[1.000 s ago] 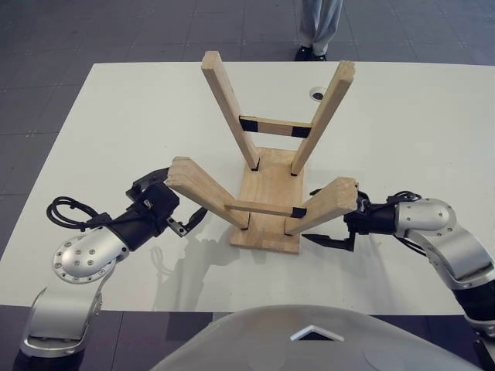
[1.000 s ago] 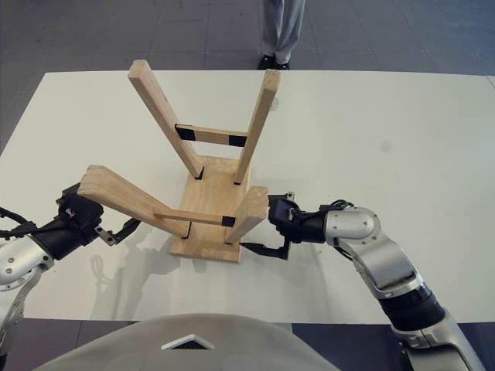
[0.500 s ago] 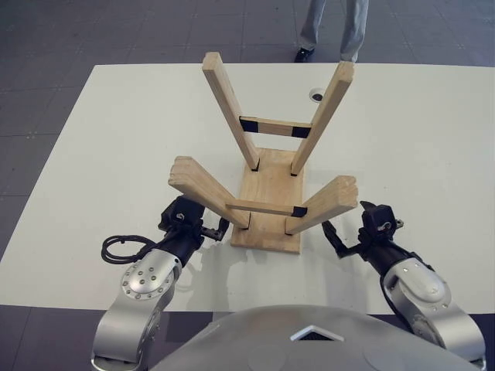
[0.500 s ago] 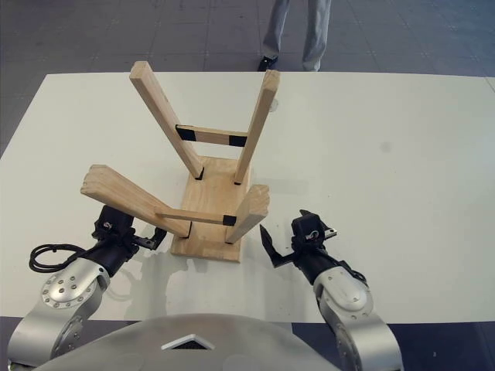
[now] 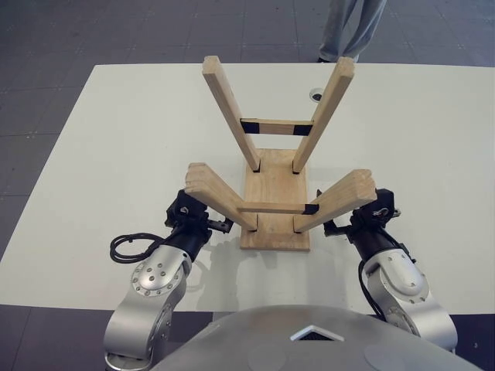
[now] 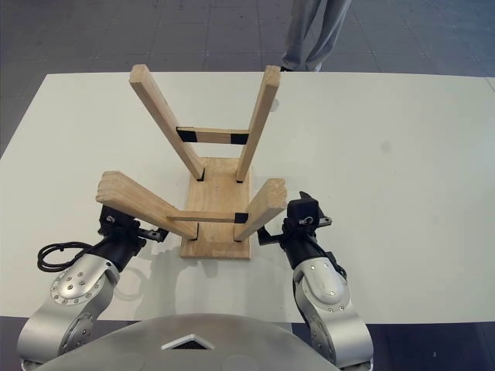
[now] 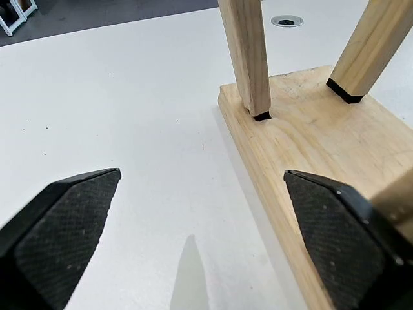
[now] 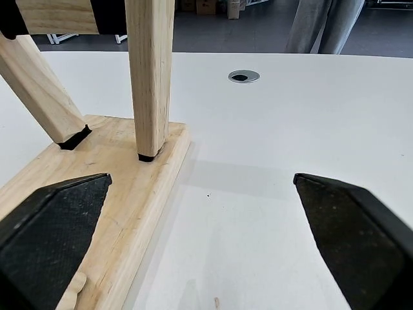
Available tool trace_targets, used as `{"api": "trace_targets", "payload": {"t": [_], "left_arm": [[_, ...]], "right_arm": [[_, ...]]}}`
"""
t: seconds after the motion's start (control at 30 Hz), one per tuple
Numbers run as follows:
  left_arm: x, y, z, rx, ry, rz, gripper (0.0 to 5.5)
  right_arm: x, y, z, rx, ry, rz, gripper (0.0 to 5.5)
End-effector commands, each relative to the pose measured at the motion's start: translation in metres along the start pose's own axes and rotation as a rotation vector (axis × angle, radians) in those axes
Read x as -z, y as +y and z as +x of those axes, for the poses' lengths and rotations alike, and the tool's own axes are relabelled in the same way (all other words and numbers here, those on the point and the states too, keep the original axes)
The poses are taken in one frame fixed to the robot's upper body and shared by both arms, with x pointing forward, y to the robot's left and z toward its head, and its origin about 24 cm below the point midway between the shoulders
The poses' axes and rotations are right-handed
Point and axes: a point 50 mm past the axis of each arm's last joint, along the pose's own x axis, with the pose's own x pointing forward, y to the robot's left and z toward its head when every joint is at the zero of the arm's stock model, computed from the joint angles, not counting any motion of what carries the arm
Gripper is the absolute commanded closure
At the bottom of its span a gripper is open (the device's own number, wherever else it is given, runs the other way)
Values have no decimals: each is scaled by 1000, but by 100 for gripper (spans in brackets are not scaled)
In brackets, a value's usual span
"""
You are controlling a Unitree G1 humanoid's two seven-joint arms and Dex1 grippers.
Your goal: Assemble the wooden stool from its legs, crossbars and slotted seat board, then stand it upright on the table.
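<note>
White counter (image 5: 116, 116): stool (image 5: 228, 108) assembled but inverted, seat board (image 5: 274, 184) down. Left jaws and right jaws wide apart, empty, flanking it. Next: grip, flip upright.

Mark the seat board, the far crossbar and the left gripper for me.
seat board (image 5: 275, 181): left eye view, bare wood between the four legs.
far crossbar (image 5: 277, 126): left eye view, middle of the bar.
left gripper (image 7: 201, 194): left wrist view, midway between its open fingertips.
</note>
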Motion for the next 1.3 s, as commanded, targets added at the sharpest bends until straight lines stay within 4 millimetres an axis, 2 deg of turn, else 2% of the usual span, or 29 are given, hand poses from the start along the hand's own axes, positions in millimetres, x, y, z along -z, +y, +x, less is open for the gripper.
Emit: {"api": "trace_targets", "payload": {"t": [0.03, 0.2, 0.3, 0.33, 0.47, 0.53, 0.6, 0.73, 0.8, 0.93, 1.03, 1.1, 1.3], "left_arm": [[-2, 16, -3, -119, -3, 8, 78], [12, 38, -12, -260, 52, -7, 78], [8, 41, -17, -308, 20, -31, 78], [5, 38, -18, -297, 1, -31, 78], [-10, -11, -19, 65, -73, 27, 78], [-11, -26, -20, 189, -94, 37, 78], [-15, -35, -20, 250, -130, 49, 78], [-16, -44, -21, 297, -147, 69, 78], [-13, -41, -22, 270, -131, 69, 78], [-4, -27, -15, 163, -66, 61, 78], [7, -16, -9, 119, -30, 63, 78], [12, -11, -4, 97, -18, 50, 78], [30, -3, 10, 40, -4, -62, 78]], "right_arm": [[-9, -16, -2, 96, -48, -30, 28], [-14, -51, -13, 291, -80, -29, 28], [-20, -62, -21, 339, -97, -33, 28], [-22, -57, -22, 313, -103, -21, 28], [-31, 8, -24, -59, -143, 31, 28], [-31, 25, -26, -157, -148, 3, 28], [-32, 32, -27, -190, -165, -22, 28], [-32, 34, -26, -174, -166, -37, 28], [-32, 30, -25, -148, -165, -48, 28], [-26, -1, -8, 29, -143, -108, 28], [-21, -12, -4, 66, -131, -115, 28], [-34, -18, -3, 74, -206, -104, 28], [-95, -37, -10, 80, -474, -165, 28]]}}
